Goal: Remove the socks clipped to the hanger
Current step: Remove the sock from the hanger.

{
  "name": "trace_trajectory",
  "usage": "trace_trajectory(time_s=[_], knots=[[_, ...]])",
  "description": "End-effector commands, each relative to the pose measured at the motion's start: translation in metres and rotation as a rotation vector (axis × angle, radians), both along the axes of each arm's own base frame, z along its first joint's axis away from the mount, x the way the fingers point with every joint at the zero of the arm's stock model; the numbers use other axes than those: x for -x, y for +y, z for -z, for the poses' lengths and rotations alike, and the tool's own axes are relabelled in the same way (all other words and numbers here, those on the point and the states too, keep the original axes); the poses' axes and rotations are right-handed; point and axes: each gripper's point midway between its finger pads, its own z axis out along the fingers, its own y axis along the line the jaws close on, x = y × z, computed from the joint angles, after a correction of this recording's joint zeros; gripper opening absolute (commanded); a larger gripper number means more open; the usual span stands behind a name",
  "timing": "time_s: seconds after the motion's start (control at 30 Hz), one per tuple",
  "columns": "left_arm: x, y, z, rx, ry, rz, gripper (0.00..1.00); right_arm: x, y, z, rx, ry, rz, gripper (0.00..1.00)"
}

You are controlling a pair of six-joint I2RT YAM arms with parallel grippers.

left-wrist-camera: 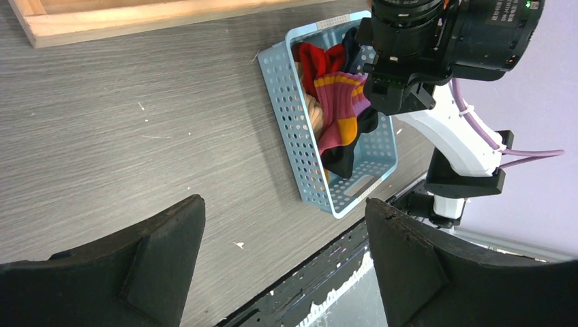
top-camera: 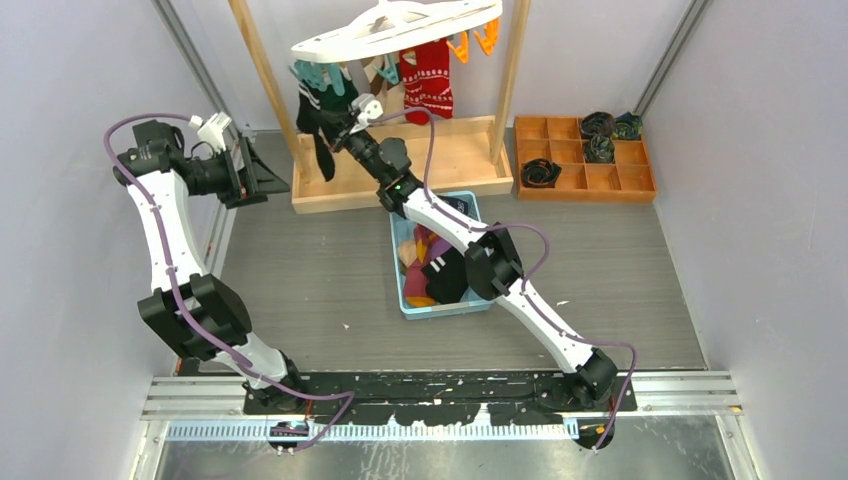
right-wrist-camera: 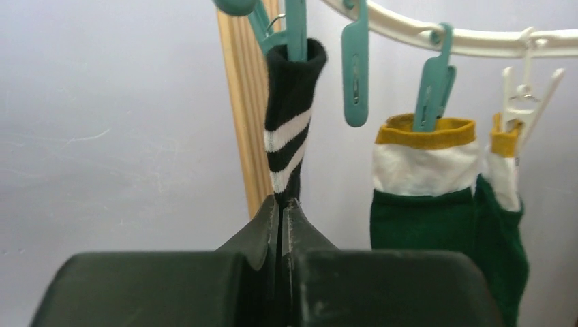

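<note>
**A:** Start at the left of the overhead view. What is that arm doing?

**B:** The left gripper (top-camera: 268,183) hangs at the left edge, jaws spread wide with nothing in them, above the bench (top-camera: 300,270).

**A:** And the hanger?

**B:** The white hanger (top-camera: 395,30) hangs at top centre on the wooden rack (top-camera: 262,70), with socks dangling from its clips. At its left end is a black sock (right-wrist-camera: 290,122) with white stripes, its cuff pinched in a teal clip (right-wrist-camera: 294,27). The right gripper (right-wrist-camera: 281,208) is closed tight on that sock just below the stripes.

**A:** Is that a sensible hold?

**B:** I think so. The sock looks soft, light and stretchy, and it bunches thin between the jaws. Gripping close under the cuff leaves little fabric to stretch, so a downward pull should reach the clip quickly. The hanger looks light too, so it may tilt or swing before the clip lets go.

**A:** What is further right?

**B:** In the right wrist view, green socks (right-wrist-camera: 422,211) with white and mustard cuffs hang just beside the black one. Overhead, red socks (top-camera: 428,80) with white patterns hang right of centre. Below them, mid-frame, a blue basket (left-wrist-camera: 290,95) holds loose socks (left-wrist-camera: 337,102). At upper right, a wooden tray (top-camera: 605,180) holds dark rolled socks (top-camera: 598,124).
</note>
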Motion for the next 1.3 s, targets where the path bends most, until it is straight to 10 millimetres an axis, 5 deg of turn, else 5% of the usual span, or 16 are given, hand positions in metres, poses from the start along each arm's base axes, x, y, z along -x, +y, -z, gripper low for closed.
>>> trace_trajectory(time_s=[0.0,0.3,0.43,0.63,0.93,1.27], knots=[[-0.009,0.004,-0.001,0.003,-0.036,-0.006,0.88,0.042,-0.006,-0.076,-0.068,-0.122,-0.083,0.01],[-0.071,0.009,-0.012,-0.017,-0.15,-0.047,0.86,0.088,-0.035,-0.103,-0.109,-0.107,-0.172,0.01],[-0.073,-0.01,-0.035,0.064,-0.171,0.003,0.86,0.11,-0.049,-0.107,-0.122,-0.076,-0.228,0.01],[-0.051,-0.047,-0.054,0.073,-0.227,0.083,0.85,0.15,-0.073,-0.113,-0.143,0.007,-0.343,0.01],[0.005,-0.095,-0.108,0.225,-0.329,0.249,0.81,0.213,-0.111,-0.127,-0.157,0.147,-0.521,0.01],[0.06,-0.155,-0.109,0.211,-0.355,0.388,0.81,0.262,-0.149,-0.146,-0.164,0.253,-0.616,0.01]])
